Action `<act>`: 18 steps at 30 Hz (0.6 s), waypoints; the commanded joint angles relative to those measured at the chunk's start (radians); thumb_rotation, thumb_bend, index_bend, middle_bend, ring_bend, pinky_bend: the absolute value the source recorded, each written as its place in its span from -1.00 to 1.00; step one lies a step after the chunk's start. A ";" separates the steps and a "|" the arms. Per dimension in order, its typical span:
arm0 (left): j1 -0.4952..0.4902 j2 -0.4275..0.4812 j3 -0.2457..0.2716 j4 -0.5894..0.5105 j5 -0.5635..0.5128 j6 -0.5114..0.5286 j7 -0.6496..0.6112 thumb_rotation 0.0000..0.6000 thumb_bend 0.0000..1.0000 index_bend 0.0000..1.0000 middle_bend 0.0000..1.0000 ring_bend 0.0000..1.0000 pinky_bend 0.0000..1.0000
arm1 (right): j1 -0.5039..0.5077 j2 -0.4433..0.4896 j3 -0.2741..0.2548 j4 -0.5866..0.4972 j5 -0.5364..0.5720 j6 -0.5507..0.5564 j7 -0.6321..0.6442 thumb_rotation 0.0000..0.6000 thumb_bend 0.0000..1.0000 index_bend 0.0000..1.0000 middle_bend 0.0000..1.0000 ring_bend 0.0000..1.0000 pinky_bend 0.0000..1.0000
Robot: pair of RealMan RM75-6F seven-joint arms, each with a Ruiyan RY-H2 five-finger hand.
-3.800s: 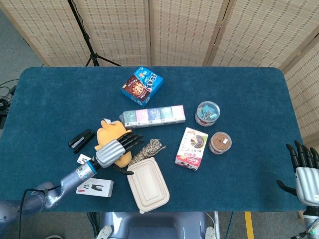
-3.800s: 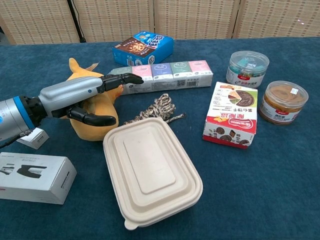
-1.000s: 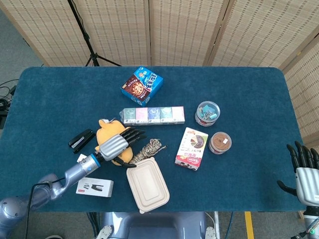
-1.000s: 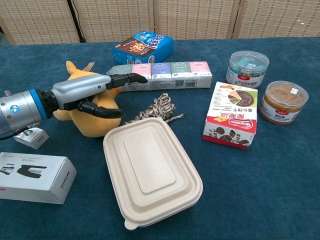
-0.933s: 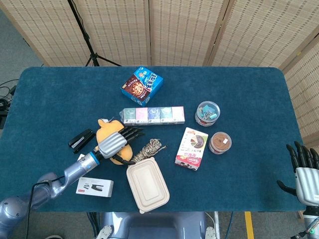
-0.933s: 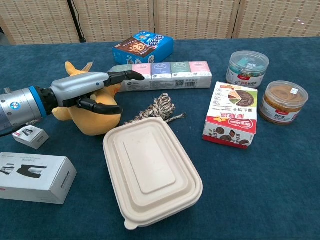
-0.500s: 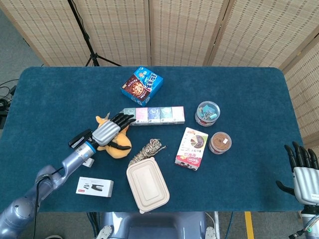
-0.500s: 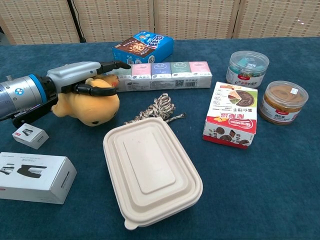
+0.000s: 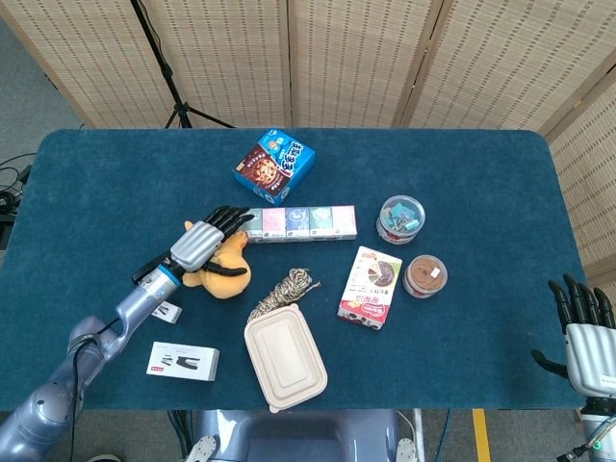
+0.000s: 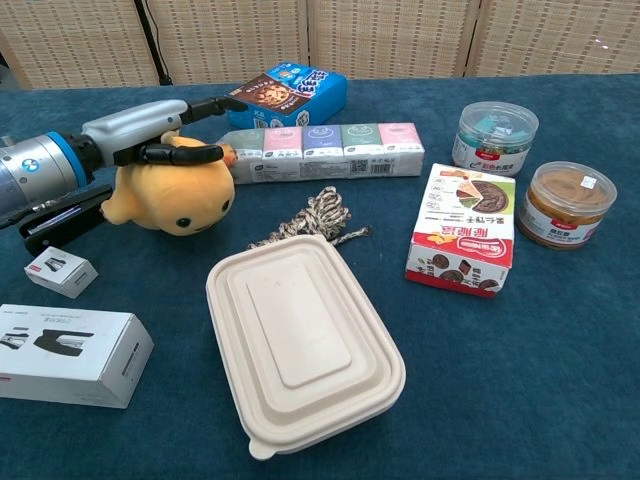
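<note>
Since the earlier frames the left hand (image 10: 150, 130) and the yellow plush toy (image 10: 175, 197) both went away from the lunch box (image 10: 300, 340) toward the far-left, next to the black stapler (image 10: 60, 215). The plush was lying by the box's far-left corner; now it sat well clear of it. Fingers (image 10: 225, 104) were stretched out over the top of the plush, thumb curled in across its crown — whether that was a firm pinch or only a resting touch, I could not tell. The right hand (image 9: 580, 332) hung off the table's near-right edge, well apart from the box, fingers spread and holding nothing.

Progress, as a judgement: the plush looked shifted but not lifted clear — it rested on the blue table (image 9: 481, 192), so any carry or placement was not yet done.

Counts, placed from the lunch box:
- one plush toy, far-left
- one rope coil (image 10: 320, 215), touching its far edge
- one tissue multipack (image 10: 330, 150), beyond the rope
- one blue cookie box (image 10: 287, 95), farthest back
- one red snack box (image 10: 463, 228), right
- two round tubs — clear one (image 10: 496, 137) and brown one (image 10: 565, 205), far-right
- one white carton (image 10: 70, 355), left
- one small staples box (image 10: 60, 272), left, past the carton
</note>
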 commanded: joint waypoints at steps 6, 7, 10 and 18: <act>0.029 0.106 0.004 -0.161 0.021 0.168 -0.047 -0.79 -1.00 -1.00 -1.00 -1.00 -1.00 | -0.005 0.008 -0.006 -0.013 -0.021 0.012 0.007 1.00 -1.00 -1.00 -1.00 -1.00 -1.00; 0.032 0.121 0.005 -0.188 0.025 0.186 -0.044 -0.79 -1.00 -1.00 -1.00 -1.00 -1.00 | -0.006 0.009 -0.007 -0.015 -0.024 0.015 0.007 1.00 -1.00 -1.00 -1.00 -1.00 -1.00; 0.044 0.179 0.003 -0.293 0.035 0.244 -0.022 -0.80 -1.00 -1.00 -1.00 -1.00 -1.00 | -0.010 0.014 -0.011 -0.023 -0.038 0.024 0.012 1.00 -1.00 -1.00 -1.00 -1.00 -1.00; 0.108 0.386 -0.009 -0.655 0.032 0.350 0.141 -0.81 -1.00 -1.00 -1.00 -1.00 -1.00 | -0.020 0.032 -0.017 -0.042 -0.070 0.050 0.031 1.00 -1.00 -1.00 -1.00 -1.00 -1.00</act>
